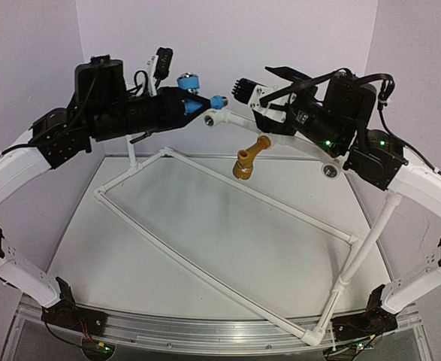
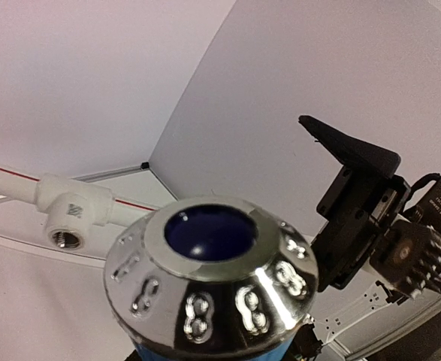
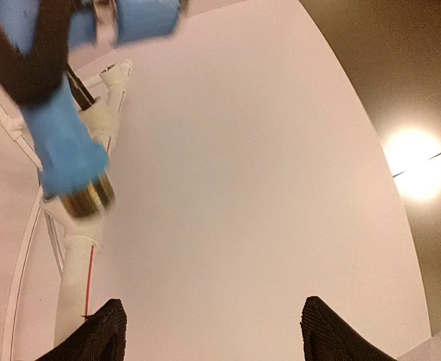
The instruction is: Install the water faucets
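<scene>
The left gripper (image 1: 198,102) is clamping its fingers tight on the blue faucet (image 1: 194,105), holding it in the air above the middle of the tabletop's (image 1: 205,226) far edge. The faucet's knob is pointing up and its short end is pointing right, toward the right arm. Just below and right of that end, an open socket fitting (image 1: 214,118) is sitting partway along the raised rail of the white pipe frame (image 1: 197,259); faucet and fitting are lying close together but are not touching. In the left wrist view the faucet's shiny cap (image 2: 209,278) is filling the lower middle, with the fitting (image 2: 68,218) off to its left.

The right gripper (image 3: 214,327) is standing wide open with nothing between its fingers, facing the blue faucet (image 3: 62,147) from the right, a little apart from it.

The mustard-yellow faucet (image 1: 251,156) is hanging from the raised rail toward the far right part of the tabletop, its round end tilting down and to the left. The frame's lower pipes are lying across the tabletop from the far left to the near right corner.
</scene>
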`<state>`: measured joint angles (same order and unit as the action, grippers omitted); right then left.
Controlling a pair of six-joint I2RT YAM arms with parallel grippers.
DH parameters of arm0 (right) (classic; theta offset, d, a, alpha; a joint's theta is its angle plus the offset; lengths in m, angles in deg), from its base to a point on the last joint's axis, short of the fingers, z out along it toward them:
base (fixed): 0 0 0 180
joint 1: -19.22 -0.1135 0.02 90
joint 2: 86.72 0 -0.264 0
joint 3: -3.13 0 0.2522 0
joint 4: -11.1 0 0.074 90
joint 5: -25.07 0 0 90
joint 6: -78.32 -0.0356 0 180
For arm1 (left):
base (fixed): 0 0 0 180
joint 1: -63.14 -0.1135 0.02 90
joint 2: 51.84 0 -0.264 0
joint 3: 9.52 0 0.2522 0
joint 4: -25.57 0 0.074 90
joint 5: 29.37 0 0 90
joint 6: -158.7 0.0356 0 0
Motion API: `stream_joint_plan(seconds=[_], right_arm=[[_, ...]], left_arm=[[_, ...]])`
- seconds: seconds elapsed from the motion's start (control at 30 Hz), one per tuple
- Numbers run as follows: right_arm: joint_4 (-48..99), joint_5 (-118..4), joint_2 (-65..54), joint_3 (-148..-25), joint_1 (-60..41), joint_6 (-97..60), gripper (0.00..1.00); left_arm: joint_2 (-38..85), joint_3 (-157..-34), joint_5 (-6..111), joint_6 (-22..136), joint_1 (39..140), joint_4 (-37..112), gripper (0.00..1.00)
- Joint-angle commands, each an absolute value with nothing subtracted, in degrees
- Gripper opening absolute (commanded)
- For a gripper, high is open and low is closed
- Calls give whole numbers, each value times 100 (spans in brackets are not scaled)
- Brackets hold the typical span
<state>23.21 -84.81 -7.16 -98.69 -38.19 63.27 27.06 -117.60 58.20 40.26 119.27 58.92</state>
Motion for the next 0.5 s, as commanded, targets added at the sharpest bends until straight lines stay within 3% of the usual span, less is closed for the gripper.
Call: stream_joint_plan(seconds=[0.0,0.27,0.47], right_arm=[[2618,-9141,-949,-10275,-3822,5496,79],[5397,-8968,-511,-11992,-3824,3095,80],[7509,-7931,-127,-12936,-3823,1686,80]], left_arm=[[1860,-11323,6610,4134,11895,5534,0],[1432,-10697,7099,3641,11886,5953,0],[1027,-9432,7133,3788,11886,4590,0]])
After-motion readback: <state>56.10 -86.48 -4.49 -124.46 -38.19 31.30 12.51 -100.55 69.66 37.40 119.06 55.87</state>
